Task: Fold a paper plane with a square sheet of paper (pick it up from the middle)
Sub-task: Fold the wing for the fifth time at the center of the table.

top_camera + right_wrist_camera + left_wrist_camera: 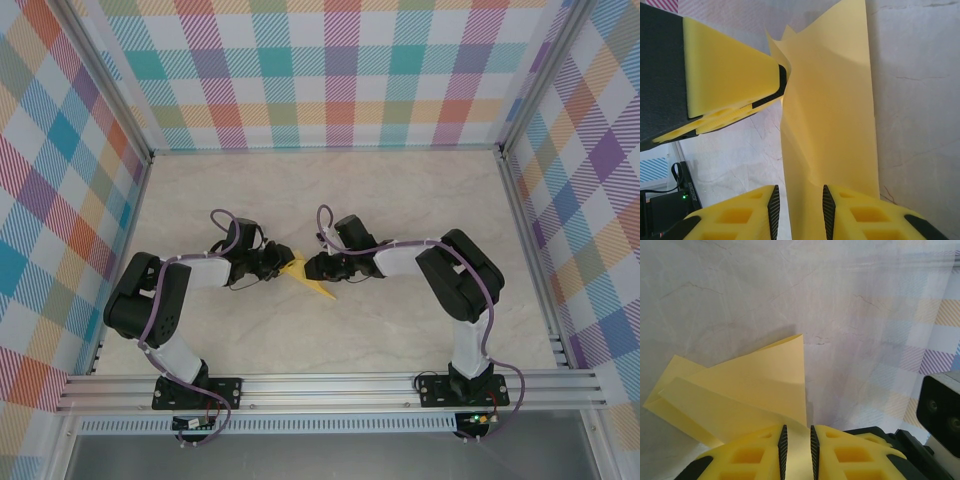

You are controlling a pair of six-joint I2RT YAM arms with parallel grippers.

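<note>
This looks like a robot test cell in a lab. An aluminium profile frame [330, 385] closes in a marble-pattern tabletop [400, 190]. Colourful checked panels [330, 70] stand as walls, and a left arm [160, 300] and a right arm [465, 275] are bolted to the front rail.

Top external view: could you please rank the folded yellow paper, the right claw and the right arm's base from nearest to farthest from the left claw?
1. folded yellow paper, at the tip of the left claw, mid-table.
2. right claw, just beyond the paper, rightward.
3. right arm's base, at the near edge, far right.
</note>
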